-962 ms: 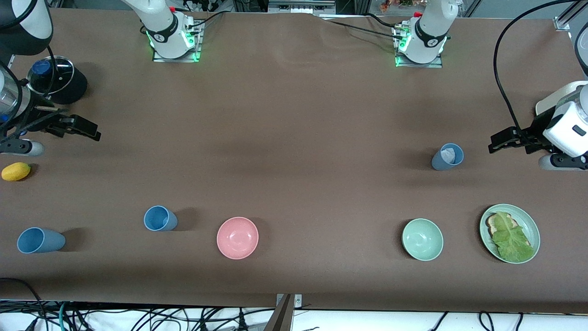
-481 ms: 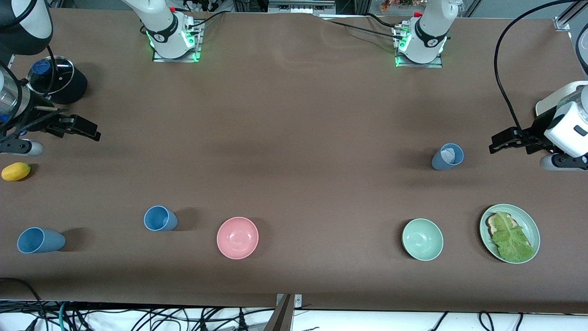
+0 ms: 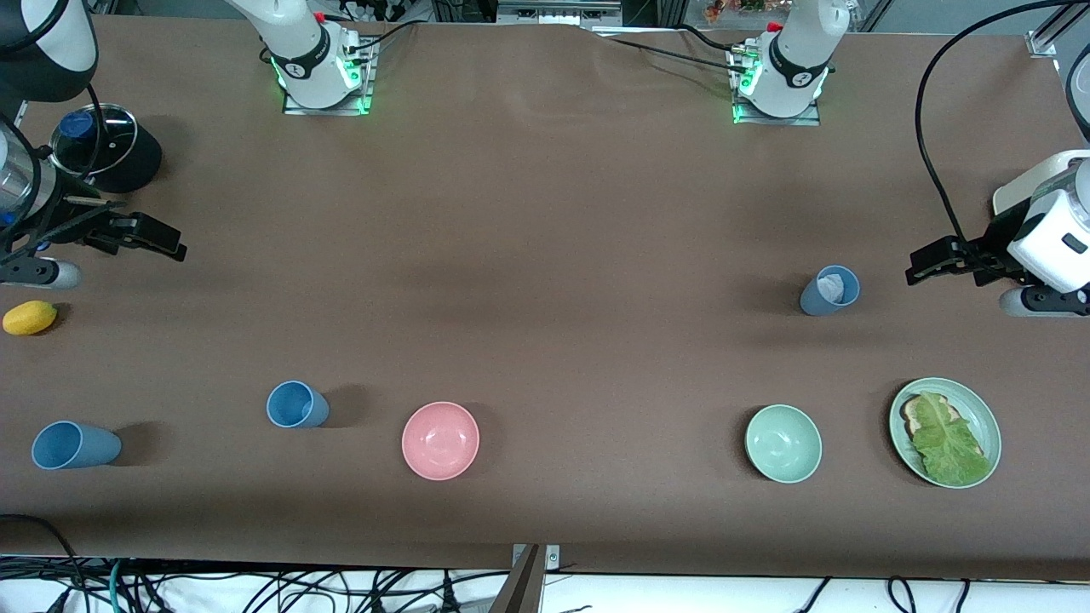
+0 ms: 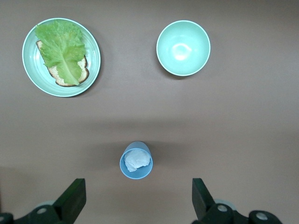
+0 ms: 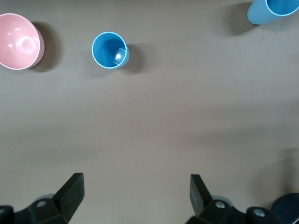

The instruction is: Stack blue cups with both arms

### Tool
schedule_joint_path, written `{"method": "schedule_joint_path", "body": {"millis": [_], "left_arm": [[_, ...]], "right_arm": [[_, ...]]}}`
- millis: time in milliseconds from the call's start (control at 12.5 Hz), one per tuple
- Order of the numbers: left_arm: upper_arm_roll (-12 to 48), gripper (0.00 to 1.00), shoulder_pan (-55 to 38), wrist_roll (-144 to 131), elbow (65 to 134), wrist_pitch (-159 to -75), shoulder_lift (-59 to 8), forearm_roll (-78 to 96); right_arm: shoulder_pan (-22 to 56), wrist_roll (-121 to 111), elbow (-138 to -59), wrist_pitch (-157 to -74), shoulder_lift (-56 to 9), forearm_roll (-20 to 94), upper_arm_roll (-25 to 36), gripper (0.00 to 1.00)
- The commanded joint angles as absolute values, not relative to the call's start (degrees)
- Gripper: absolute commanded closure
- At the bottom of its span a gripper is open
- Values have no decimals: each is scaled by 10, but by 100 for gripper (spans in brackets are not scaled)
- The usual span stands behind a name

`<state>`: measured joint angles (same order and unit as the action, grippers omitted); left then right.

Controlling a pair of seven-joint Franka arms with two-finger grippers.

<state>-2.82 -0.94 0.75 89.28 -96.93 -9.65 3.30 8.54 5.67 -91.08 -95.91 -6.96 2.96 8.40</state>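
Brown worktop (image 3: 545, 255) holding three blue cups (image 3: 296, 404), left gripper (image 4: 138, 201) and right gripper (image 5: 135, 198) hanging above, fingers (image 4: 74, 198) standing apart, holding nothing

Even overhead light, soft shadows, sharp focus, mild bowl glare

You are looking at matt blue plastic cups (image 3: 297, 405), a glossy pink bowl (image 3: 440, 440), and a smooth brown cloth-like table (image 3: 545, 255).
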Motion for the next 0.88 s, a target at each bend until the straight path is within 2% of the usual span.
{"method": "schedule_joint_path", "body": {"millis": [0,802], "left_arm": [[-25,0,-3,19,883,-967,-101,52],[-23,0,-4,18,882,-967,-106,54]], "right_arm": [[85,53,-899,-955,-73,24,83,0],[85,53,-899,-955,-73,24,83,0]]}}
